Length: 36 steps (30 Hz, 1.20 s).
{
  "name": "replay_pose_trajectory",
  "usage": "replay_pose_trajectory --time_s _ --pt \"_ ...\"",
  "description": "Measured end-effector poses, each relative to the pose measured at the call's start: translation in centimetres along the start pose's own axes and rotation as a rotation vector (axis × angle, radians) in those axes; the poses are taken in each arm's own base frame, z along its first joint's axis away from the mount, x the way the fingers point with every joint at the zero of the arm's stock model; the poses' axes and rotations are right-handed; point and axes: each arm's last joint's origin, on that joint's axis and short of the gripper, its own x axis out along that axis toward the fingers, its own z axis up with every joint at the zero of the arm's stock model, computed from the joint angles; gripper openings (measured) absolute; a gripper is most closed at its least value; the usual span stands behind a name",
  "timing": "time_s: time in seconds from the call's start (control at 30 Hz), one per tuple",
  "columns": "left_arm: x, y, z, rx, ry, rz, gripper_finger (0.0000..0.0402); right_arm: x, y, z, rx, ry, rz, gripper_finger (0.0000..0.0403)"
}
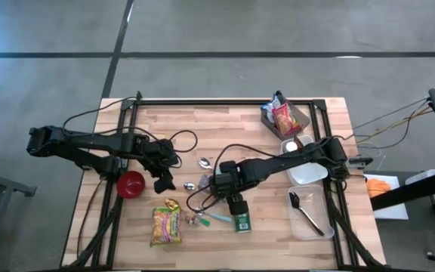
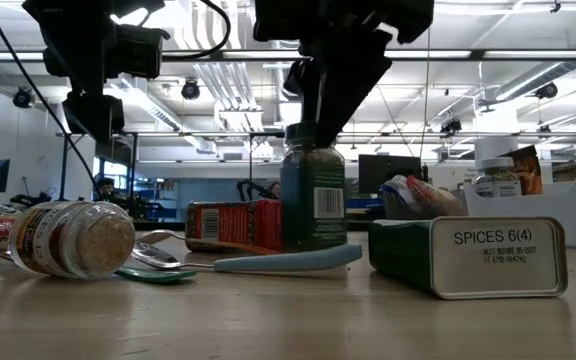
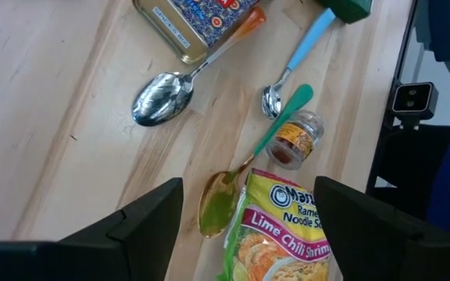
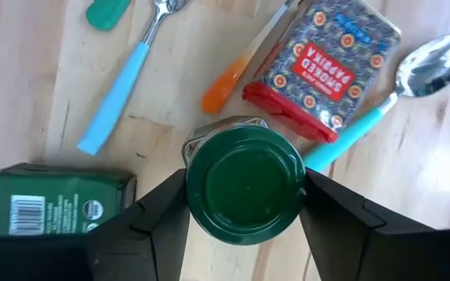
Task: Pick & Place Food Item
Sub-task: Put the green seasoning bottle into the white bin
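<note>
The tabletop (image 1: 202,121) carries a scatter of food items and cutlery, with both arms reaching in over it. The step in hand looks like the grasp. The right gripper (image 4: 244,195) sits around the green-lidded jar (image 4: 245,186), which stands upright near the middle of the tabletop between the red paprika tin (image 4: 325,72) and the green spice tin (image 4: 61,199). Its fingers flank the lid on both sides and appear to touch it, though whether they have clamped firmly I cannot tell. The next move calls for a firm squeeze at the lid and a straight lift, since the paprika tin and the blue-handled spoon (image 4: 123,86) lie close by and a sideways drag would knock them. A clear bin (image 1: 308,215) at the right edge may be the destination, but that is a guess.

The left gripper (image 3: 244,226) waits with its fingers well apart, hovering near the lime chili noodle packet (image 3: 283,230) and holding nothing.

The low view alone shows the jar's upright stance, its barcode label and dark contents, with the gripper coming down onto the cap. The right wrist view alone shows how the fingers meet the lid. The left wrist view and the low view both show the small spice jar (image 3: 294,140) lying on its side beside the green-handled spoon (image 3: 244,168).
</note>
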Motion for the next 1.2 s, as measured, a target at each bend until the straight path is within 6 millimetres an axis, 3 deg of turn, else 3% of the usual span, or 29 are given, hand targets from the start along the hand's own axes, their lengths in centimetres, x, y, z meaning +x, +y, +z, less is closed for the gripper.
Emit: replay_pose_trajectory --time_s 0.37,0.67,0.9,1.2 --pt "0.0 0.0 0.0 0.0 0.0 -0.002 0.0289 -5.9 -1.4 -1.3 0.201 -0.065 0.0 0.0197" --pt "0.0 0.0 0.0 0.004 -0.003 -0.002 0.0289 -9.4 -3.2 -4.2 0.438 -0.012 -0.027 0.0197" --pt "0.0 -0.2 0.4 0.025 -0.038 -0.021 0.0289 -11.9 -3.9 -7.9 0.647 -0.04 -0.047 0.0197" --pt "-0.1 -0.6 1.0 0.052 -0.103 -0.059 0.0289 -14.7 -3.7 -15.1 1.067 -0.084 -0.109 0.0197"
